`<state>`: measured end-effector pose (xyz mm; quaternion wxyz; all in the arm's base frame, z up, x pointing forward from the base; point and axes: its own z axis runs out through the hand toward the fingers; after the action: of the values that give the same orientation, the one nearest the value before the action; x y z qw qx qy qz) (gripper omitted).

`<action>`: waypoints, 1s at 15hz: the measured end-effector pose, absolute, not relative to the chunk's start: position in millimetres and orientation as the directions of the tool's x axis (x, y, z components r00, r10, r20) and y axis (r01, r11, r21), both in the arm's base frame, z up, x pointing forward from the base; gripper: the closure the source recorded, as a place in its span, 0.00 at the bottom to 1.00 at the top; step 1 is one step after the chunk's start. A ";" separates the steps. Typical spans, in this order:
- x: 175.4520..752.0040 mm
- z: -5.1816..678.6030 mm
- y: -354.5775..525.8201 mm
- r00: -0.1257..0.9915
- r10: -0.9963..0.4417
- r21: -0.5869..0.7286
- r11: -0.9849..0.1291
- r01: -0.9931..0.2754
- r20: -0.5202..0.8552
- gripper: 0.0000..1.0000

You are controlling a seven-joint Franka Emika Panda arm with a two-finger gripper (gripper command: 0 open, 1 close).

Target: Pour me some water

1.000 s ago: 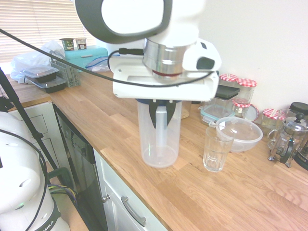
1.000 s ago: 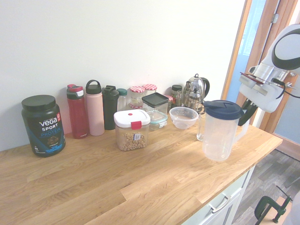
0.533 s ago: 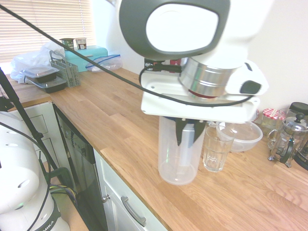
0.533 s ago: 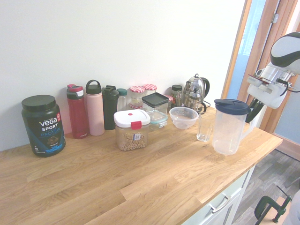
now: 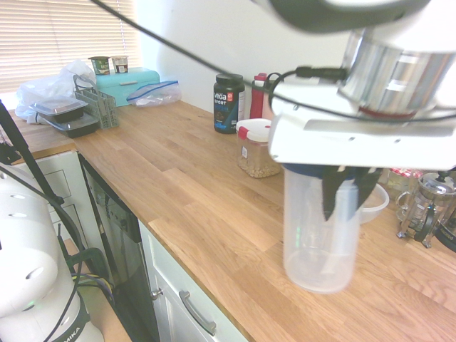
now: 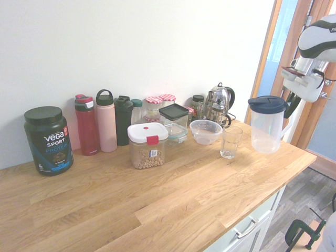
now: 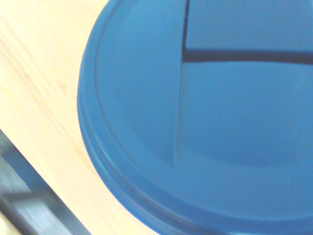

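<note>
Above the right end of the wooden surface [image 6: 173, 199], as the second exterior view shows it, a clear plastic jug [image 6: 266, 126] with a dark blue lid [image 7: 205, 117] is held lifted clear of the wood. The tool [image 6: 290, 106] is closed tight on the jug's handle and is pointed straight down. The jug is kept upright and looks nearly empty. A clear drinking glass [image 6: 230, 142] is seen standing on the surface, to the left of the jug and apart from it. Just behind the glass a clear bowl [image 6: 205, 131] is set, with a French press [image 6: 219, 104] further back by the wall. A white-lidded container [image 6: 147, 145] of cereal is placed further left, and a black protein tub [image 6: 48, 139] is seen well apart at the far left.
</note>
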<state>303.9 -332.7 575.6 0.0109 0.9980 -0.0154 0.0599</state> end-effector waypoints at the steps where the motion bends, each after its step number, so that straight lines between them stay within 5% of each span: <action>1: 311.2 584.0 -329.0 0.995 -0.015 0.080 -0.997 -0.022 0.096 1.00; 8: 374.5 553.4 -270.3 0.988 -0.002 0.466 -0.882 0.070 -0.152 1.00; 15: 384.6 556.5 -251.6 0.977 -0.017 0.569 -0.815 0.111 -0.215 1.00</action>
<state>384.6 -251.6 556.5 0.3031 0.9468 0.0250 -0.1055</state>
